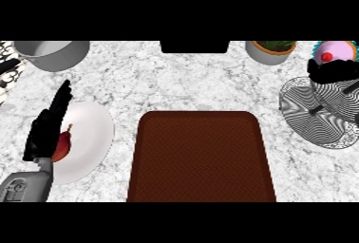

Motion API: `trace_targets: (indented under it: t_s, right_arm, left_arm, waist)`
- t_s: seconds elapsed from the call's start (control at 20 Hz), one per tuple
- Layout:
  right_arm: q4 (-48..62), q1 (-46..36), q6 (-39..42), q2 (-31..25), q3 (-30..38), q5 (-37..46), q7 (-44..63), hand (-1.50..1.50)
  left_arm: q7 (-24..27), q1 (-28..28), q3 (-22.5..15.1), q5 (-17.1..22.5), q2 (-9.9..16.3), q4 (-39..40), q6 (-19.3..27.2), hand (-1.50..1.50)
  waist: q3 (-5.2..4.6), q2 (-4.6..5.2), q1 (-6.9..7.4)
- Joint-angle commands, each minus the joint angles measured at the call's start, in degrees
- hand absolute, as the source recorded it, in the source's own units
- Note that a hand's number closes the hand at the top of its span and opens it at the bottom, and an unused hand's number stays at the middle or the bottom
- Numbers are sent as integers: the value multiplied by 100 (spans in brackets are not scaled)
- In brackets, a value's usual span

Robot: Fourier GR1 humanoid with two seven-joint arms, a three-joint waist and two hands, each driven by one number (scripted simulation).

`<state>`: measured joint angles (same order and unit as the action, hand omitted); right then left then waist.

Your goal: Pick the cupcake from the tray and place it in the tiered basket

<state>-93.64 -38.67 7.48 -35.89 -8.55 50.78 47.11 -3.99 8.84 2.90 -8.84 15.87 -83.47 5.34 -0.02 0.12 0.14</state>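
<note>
The cupcake (pixel 336 50), pink-frosted with a red cherry on top, is at the far right edge, above the tiered basket (pixel 313 116), a black-and-white striped stand. My right hand (pixel 335 72) is curled round the cupcake's lower part and hides its base. The brown tray (pixel 200 156) lies in the middle of the counter with nothing on it. At the left, my left hand (pixel 48 128) rests open with its fingers pointing up, over the edge of a white plate.
The white plate (pixel 91 137) at the left holds a red fruit (pixel 63 144). A grey pot (pixel 52 53) stands at the back left, a potted plant (pixel 272 50) at the back right, and a black object (pixel 194 46) at the back centre.
</note>
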Motion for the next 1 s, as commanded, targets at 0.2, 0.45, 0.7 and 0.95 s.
trace_targets:
  t_s: [0.2, 0.45, 0.7, 0.95]
  right_arm:
    - [1261, 87, -221, -593, 789, 68, -1457, 150]
    - [1717, 562, -572, -448, 938, 51, -2277, 150]
    - [2117, 182, -140, -232, 1226, -462, -2582, 150]
    - [2591, 260, 181, -84, 1789, -1101, -2538, 150]
  left_arm:
    - [-217, 31, 166, 58, 113, -243, -194, 0]
    - [-65, -110, -20, -195, -178, -205, -3, 0]
    - [192, 189, 345, 81, 114, 274, -383, 0]
    - [-64, -108, 238, 1, 52, -278, -337, 0]
  waist:
    - [2, -7, 13]
    - [3, -4, 3]
    - [-1, 0, 8]
    - [2, -5, 40]
